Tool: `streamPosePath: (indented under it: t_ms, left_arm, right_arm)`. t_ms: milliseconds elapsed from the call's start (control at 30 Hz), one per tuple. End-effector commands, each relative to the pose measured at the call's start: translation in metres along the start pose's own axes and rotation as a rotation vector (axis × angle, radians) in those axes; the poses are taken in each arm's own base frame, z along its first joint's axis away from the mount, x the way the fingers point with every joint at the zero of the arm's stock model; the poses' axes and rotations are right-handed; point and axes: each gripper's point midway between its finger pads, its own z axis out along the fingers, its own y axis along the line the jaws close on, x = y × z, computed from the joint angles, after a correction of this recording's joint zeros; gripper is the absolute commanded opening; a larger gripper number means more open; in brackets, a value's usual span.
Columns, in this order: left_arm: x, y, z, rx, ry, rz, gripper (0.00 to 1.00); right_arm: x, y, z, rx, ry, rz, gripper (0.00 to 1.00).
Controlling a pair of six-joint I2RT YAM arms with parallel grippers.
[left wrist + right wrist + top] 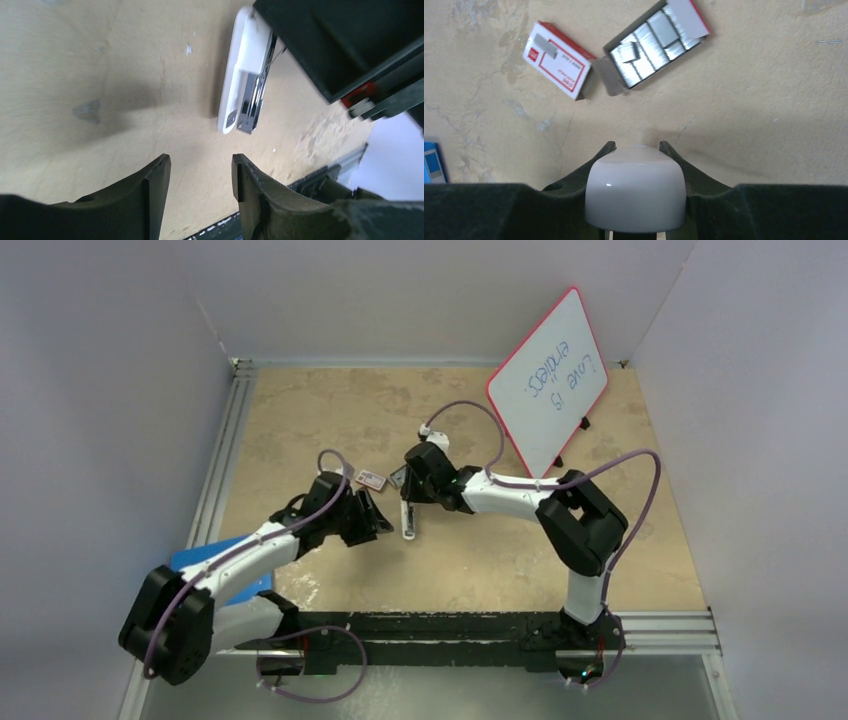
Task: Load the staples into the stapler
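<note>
Beige tabletop bears the stapler; grey walls, whiteboard seemingly propped.

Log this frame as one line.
left gripper: open, short of stapler | right gripper: shut on stapler | staples: in tray, beside sleeve | load: not done

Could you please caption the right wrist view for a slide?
Right hand grips the stapler by its rounded white end; beyond lie the uncovered staples and their red-and-white sleeve.
</note>
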Motion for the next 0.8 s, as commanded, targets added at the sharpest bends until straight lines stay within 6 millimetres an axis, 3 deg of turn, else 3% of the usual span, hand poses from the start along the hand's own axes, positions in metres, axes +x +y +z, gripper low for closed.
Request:
streamPosePath:
  t_ms: [0, 100, 233, 367, 467, 767]
  left_arm:
    - [-0.042, -0.001, -0.037, -0.119, -0.208, 0.036, 0.5]
    - [-0.069, 0.003, -0.066, -0.202, -0.338, 0.049, 0.58]
    - [-0.085, 0.018, -0.095, -0.286, -0.406, 0.011, 0.65]
    - [-0.097, 0.032, -0.122, -0.378, -0.479, -0.037, 0.72]
    - [-0.106, 0.031, -0.142, -0.422, -0.533, -0.078, 0.72]
    - [-0.118, 0.024, -0.151, -0.422, -0.571, -0.018, 0.72]
  right_arm:
    - [-0.013, 0.022, -0.012, 0.065, -0.076, -0.076, 0.23]
    - [0.001, 0.034, -0.008, 0.087, -0.064, -0.117, 0.22]
    - [0.019, 0.041, -0.002, 0.132, -0.043, -0.15, 0.22]
    - [0.024, 0.048, 0.0, 0.164, -0.048, -0.174, 0.22]
    - [0.026, 0.048, 0.003, 0.184, -0.046, -0.187, 0.22]
    - [0.02, 0.052, 0.013, 0.216, -0.066, -0.224, 0.29]
